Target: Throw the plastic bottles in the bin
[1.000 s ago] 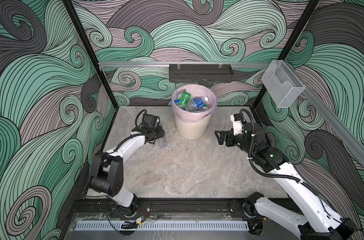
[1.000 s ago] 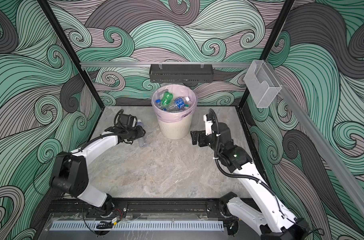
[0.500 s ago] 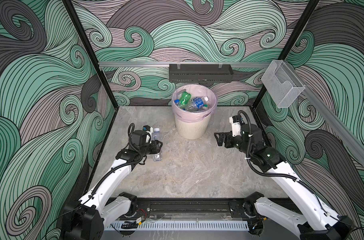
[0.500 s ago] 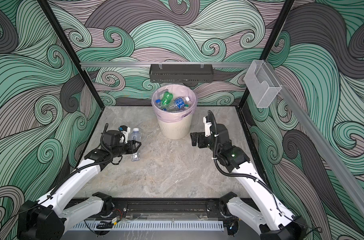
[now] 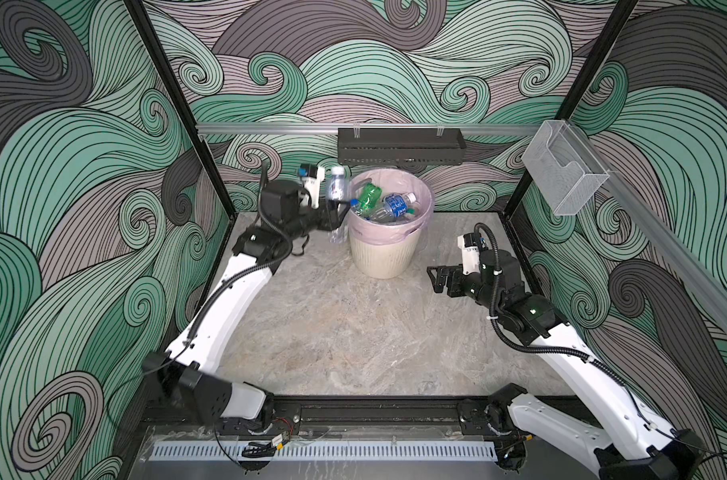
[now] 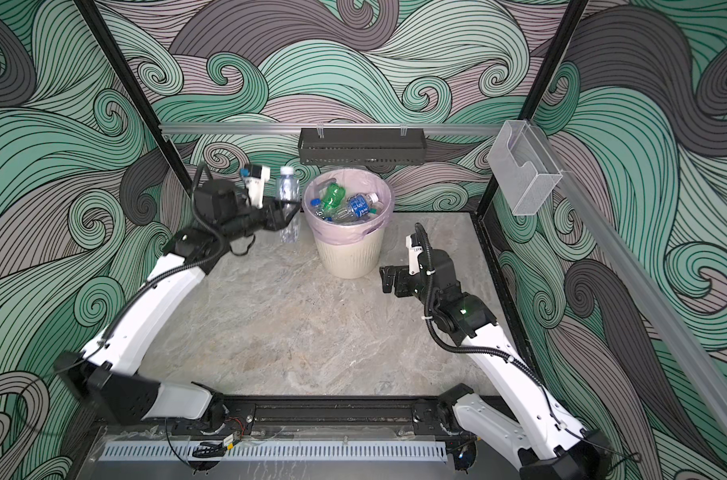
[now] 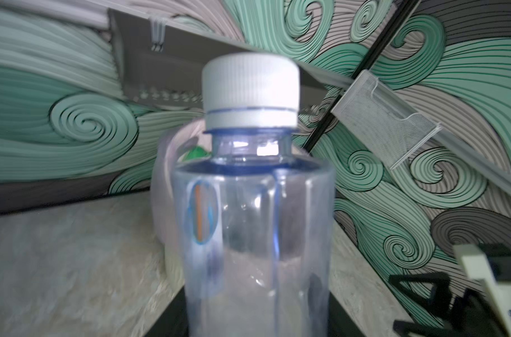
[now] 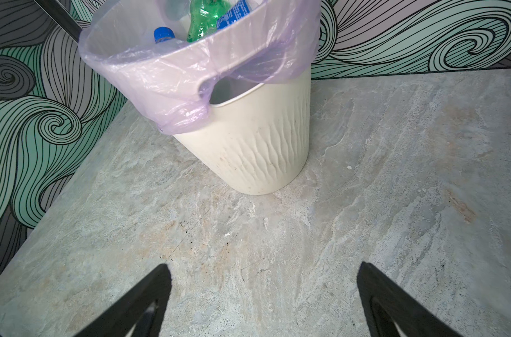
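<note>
**Left claw** pinches a clear bottle about its middle. The bottle is upright with its white cap uppermost. It is lifted clear of the worktop, just beside the left rim of the bin. In the left wrist view the bottle is close and blurred, with the bin's pink liner behind it.

**Bin:** cream and ribbed, lined with a pale pink bag, standing at the middle of the worktop's back edge. It contains other bottles, one of them blue-labelled, and a green bottle.

**Right claw** is spread wide, low over bare worktop near the right edge. It points toward the bin and is apart from it.

**Surroundings:** a black tray hangs on the back wall rail above the bin, and a silver-grey mesh basket on the right wall.
</note>
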Controlling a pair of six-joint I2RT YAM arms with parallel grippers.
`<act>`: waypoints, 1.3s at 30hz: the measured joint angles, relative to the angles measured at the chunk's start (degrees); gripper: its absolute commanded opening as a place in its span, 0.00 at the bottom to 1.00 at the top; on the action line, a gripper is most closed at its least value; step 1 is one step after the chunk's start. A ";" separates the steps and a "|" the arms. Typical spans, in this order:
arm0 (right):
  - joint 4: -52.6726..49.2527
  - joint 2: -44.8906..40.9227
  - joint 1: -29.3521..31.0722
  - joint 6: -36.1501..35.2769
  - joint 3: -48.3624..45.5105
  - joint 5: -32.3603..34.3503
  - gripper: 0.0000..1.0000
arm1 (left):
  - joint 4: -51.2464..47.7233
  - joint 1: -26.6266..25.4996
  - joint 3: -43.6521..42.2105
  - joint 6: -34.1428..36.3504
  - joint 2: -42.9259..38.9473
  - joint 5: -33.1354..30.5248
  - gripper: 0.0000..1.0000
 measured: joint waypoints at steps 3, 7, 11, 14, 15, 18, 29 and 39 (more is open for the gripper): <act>0.13 -1.03 0.00 0.24 -0.72 0.00 0.99 | -1.18 -1.20 17.46 -1.25 11.58 -0.33 0.90; 0.11 -2.47 0.00 0.48 -1.57 0.00 1.00 | -2.36 -1.86 20.39 -2.62 17.03 -0.37 0.90; 0.00 -4.15 0.00 0.46 -3.02 0.15 1.00 | -1.88 -1.88 7.69 -3.58 12.87 -1.20 0.90; 0.11 -3.65 -0.07 0.42 -3.06 0.15 1.00 | -2.36 -1.86 -1.01 -3.61 7.45 -2.86 0.90; 0.28 -3.19 -0.07 0.42 -3.06 0.13 1.00 | -2.58 -1.86 -3.28 -3.52 5.18 -3.56 0.90; 0.94 -1.05 -0.07 0.44 -3.02 0.07 1.00 | -2.80 -1.86 -7.89 -2.73 -2.03 -6.12 0.90; 1.64 2.75 -1.03 -0.72 -0.20 1.53 1.00 | -3.63 0.28 -27.06 -0.92 -20.83 -19.34 0.91; 5.03 4.33 -11.30 -3.28 -1.25 3.26 1.00 | -1.07 4.59 -50.03 2.64 -29.88 -35.82 0.99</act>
